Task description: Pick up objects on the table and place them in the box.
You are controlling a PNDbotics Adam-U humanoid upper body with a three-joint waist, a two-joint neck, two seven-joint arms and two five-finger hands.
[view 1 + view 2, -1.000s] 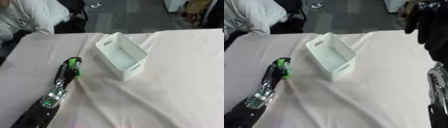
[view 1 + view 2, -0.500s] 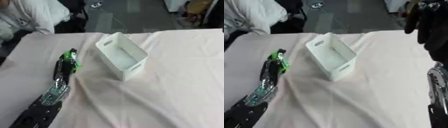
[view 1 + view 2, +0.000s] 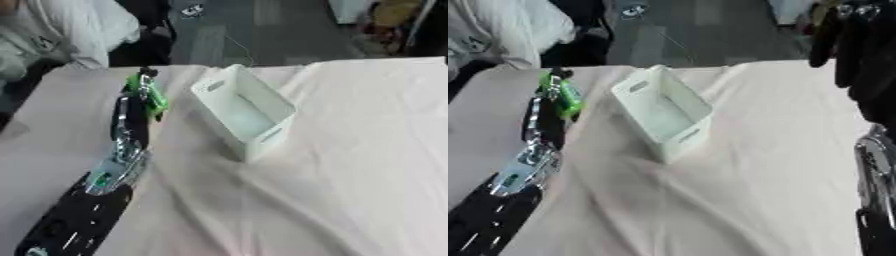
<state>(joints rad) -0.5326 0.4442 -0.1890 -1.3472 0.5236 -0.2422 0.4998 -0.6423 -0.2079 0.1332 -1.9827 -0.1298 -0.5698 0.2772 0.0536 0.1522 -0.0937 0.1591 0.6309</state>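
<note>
A white open-topped box (image 3: 262, 142) stands askew on the cloth-covered table, with nothing visible inside it. My left arm reaches in from the lower left, and my left hand (image 3: 129, 117) sits just left of the box. It is shut on a small bright green object (image 3: 149, 96), which is held above the cloth beside the box. My right hand (image 3: 852, 47) shows only in the right eye view, at the upper right edge. Its dark fingers hang straight and hold nothing.
A pale pink cloth (image 3: 350, 165) with soft creases covers the table. The table's far edge (image 3: 350, 62) runs behind the box, with dark floor beyond it. My right forearm (image 3: 875, 165) runs down the right edge of the right eye view.
My left hand has lifted the green object higher above the cloth. The box and right hand have stayed put.
</note>
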